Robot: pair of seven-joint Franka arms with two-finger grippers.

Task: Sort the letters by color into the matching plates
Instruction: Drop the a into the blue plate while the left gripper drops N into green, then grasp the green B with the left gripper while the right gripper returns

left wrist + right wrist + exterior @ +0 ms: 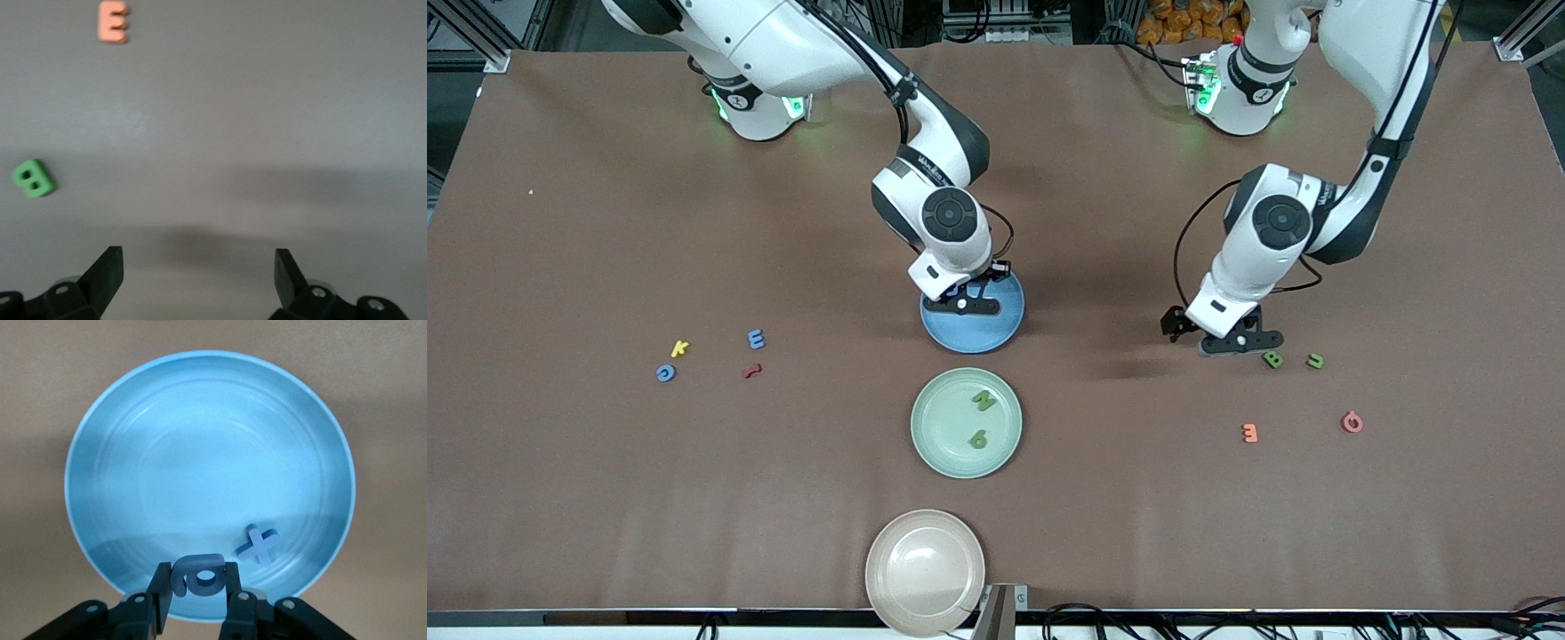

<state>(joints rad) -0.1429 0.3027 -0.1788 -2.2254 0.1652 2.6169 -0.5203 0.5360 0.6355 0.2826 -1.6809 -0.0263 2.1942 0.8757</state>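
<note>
Blue letter (199,577) is hanging pinched in the right claw (198,587) over the blue plate (133,487), needing release; the left claw (199,267), gaping empty, is waiting near green B (33,178).

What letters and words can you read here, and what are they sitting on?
"N" green letter, on the green plate.
"X" blue letter, in the blue plate.
"E" blue letter, on the table.
"K" yellow letter, on the table.
"B" green letter, on the table.
"E" orange letter, on the table.
Writing on the arms: too small to read.
</note>
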